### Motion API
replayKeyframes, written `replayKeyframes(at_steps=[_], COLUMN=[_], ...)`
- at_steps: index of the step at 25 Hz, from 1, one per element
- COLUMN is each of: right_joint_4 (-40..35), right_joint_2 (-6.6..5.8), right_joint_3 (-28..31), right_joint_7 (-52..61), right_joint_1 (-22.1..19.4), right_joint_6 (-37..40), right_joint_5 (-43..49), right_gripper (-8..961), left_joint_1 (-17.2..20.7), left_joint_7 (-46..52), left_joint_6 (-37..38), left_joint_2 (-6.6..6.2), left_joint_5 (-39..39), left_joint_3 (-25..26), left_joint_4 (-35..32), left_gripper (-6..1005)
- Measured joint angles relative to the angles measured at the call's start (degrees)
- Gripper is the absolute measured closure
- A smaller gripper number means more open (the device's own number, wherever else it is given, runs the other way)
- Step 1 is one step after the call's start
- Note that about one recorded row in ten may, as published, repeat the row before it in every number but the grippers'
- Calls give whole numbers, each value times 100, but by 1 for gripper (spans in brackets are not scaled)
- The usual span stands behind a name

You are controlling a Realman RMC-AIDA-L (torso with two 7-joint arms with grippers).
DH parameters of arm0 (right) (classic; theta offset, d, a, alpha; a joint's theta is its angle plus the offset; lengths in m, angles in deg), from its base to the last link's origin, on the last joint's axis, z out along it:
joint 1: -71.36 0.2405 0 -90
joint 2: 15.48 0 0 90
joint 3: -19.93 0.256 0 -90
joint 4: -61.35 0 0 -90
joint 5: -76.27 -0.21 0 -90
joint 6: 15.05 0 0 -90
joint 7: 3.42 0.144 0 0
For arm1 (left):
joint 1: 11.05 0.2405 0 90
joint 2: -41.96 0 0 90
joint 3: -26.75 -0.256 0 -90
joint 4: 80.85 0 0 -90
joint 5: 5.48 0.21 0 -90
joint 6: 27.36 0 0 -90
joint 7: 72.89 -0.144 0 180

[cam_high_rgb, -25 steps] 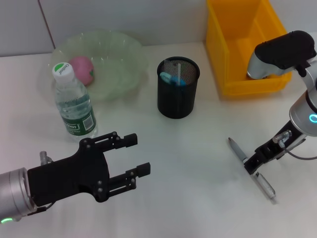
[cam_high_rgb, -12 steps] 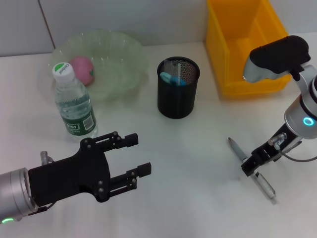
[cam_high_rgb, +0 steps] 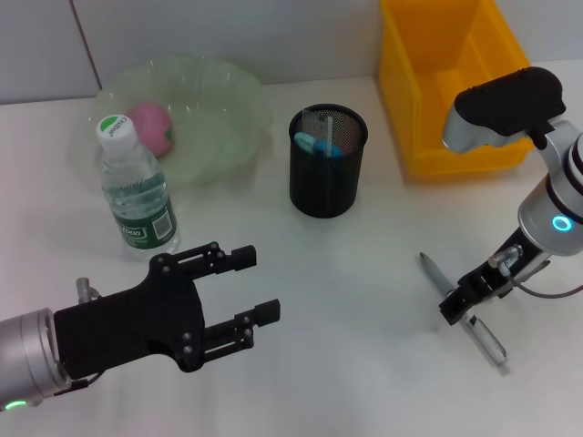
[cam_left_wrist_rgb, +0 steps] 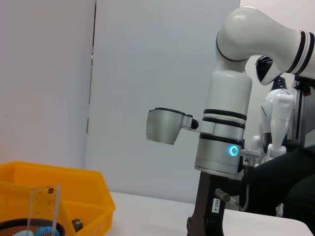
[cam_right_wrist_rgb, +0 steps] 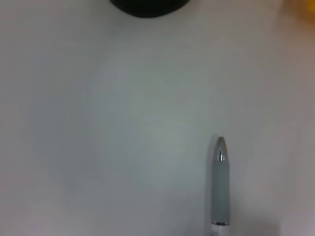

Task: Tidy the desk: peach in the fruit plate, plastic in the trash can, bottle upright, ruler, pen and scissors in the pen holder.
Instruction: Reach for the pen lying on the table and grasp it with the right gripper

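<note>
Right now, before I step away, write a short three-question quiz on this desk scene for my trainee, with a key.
1. True or false: the water bottle already stands upright beside the fruit plate.
2. Which item lies on the desk under the right gripper? A) scissors B) silver pen C) peach
3. Fill in: the pink peach sits in the ____.

Key
1. True. It stands green cap up, just in front of the plate.
2. B. The pen lies flat, away from the black mesh pen holder; the gripper is down at its middle. The left gripper waits open at the near left.
3. Fruit plate.
</note>
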Motion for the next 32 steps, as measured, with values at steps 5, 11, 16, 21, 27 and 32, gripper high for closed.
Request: replayKeyframes(at_steps=[5,11,16,21,27,32], right_joint_4=[0,1,13,15,16,15], right_joint_2=[0,-5,-8,-9,-18,-18], right_joint_3=[0,0,0,0,0,0], right_joint_7=[0,0,0,-1,-1,-1], right_joint_1=[9,29,38,56,62,64], right_joint_6=[2,15,23,27,29,27], right_joint_5=[-4,-10,-12,-12,-12,-12], right_gripper=[159,161,163,165,167,169], left_joint_1=[-3,-2,-2,-2,-2,-2], left_joint_7=[0,0,0,0,0,0], left_joint_6=[0,0,0,0,0,0], left_joint_2=[1,9,14,18,18,18], left_joint_5=[4,7,6,6,6,6], left_joint_3=[-9,-14,-10,-11,-5,0], left_joint_4=[0,9,9,9,9,9], left_gripper=[353,353,353,353,353,353])
